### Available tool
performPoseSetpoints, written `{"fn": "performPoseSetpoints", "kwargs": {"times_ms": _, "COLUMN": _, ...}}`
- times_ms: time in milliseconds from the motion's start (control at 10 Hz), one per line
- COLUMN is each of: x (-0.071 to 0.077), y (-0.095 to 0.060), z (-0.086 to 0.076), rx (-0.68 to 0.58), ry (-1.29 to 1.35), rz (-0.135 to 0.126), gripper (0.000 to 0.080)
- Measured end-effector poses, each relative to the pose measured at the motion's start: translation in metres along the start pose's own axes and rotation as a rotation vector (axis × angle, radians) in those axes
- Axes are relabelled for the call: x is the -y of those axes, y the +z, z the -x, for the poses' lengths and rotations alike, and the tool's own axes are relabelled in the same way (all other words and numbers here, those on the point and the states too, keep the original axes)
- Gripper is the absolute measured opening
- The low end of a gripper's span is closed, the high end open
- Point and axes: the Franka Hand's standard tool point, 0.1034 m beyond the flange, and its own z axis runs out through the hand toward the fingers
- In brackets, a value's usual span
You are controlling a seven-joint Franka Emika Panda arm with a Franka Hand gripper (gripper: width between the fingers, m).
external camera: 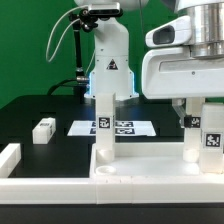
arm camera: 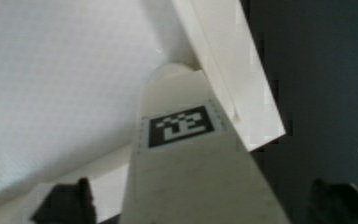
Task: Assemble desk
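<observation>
The white tabletop tray (external camera: 140, 170) lies across the front of the exterior view. One tagged leg (external camera: 103, 122) stands upright in it at its left. A second tagged leg (external camera: 207, 140) stands upright at the tray's right end. My gripper (external camera: 203, 124) is straddling this leg's top. In the wrist view the leg (arm camera: 185, 150) runs between my dark fingers (arm camera: 73, 200), with a gap on each side, so the jaws are open. The tray's floor (arm camera: 69, 70) and rim (arm camera: 229, 70) lie beyond. A third leg (external camera: 43, 129) lies loose at the left.
The marker board (external camera: 128, 128) lies flat behind the tray, before the robot base (external camera: 108, 70). A low white rail (external camera: 8, 158) borders the black table at the front left. A green wall stands behind.
</observation>
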Motion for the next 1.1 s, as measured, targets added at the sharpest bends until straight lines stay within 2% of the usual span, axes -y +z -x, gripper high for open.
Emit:
{"fn": "performPoseSetpoints", "kwargs": {"times_ms": 100, "x": 0.0, "y": 0.0001, "z": 0.0, "rx": 0.001, "ry": 0.018, "rz": -0.001, "gripper": 0.0489}}
{"fn": "performPoseSetpoints", "kwargs": {"times_ms": 200, "x": 0.0002, "y": 0.0004, "z": 0.0004, "rx": 0.001, "ry": 0.111, "rz": -0.001, "gripper": 0.0298}}
{"fn": "performPoseSetpoints", "kwargs": {"times_ms": 500, "x": -0.0049, "y": 0.0005, "z": -0.0016, "rx": 0.0, "ry": 0.375, "rz": 0.005, "gripper": 0.0289}}
{"fn": "performPoseSetpoints", "kwargs": {"times_ms": 700, "x": -0.0069, "y": -0.0001, "z": -0.0011, "rx": -0.005, "ry": 0.751, "rz": 0.015, "gripper": 0.0289}}
{"fn": "performPoseSetpoints", "kwargs": {"times_ms": 800, "x": -0.0073, "y": 0.0007, "z": -0.0001, "rx": 0.009, "ry": 0.936, "rz": -0.002, "gripper": 0.0289}}
{"fn": "performPoseSetpoints", "kwargs": {"times_ms": 900, "x": -0.0087, "y": 0.0008, "z": 0.0012, "rx": 0.032, "ry": 1.119, "rz": -0.03, "gripper": 0.0289}}
{"fn": "performPoseSetpoints", "kwargs": {"times_ms": 1000, "x": -0.0098, "y": 0.0009, "z": 0.0025, "rx": 0.032, "ry": 1.194, "rz": -0.046, "gripper": 0.029}}
{"fn": "performPoseSetpoints", "kwargs": {"times_ms": 1100, "x": -0.0089, "y": 0.0009, "z": 0.0033, "rx": 0.03, "ry": 1.192, "rz": -0.045, "gripper": 0.029}}
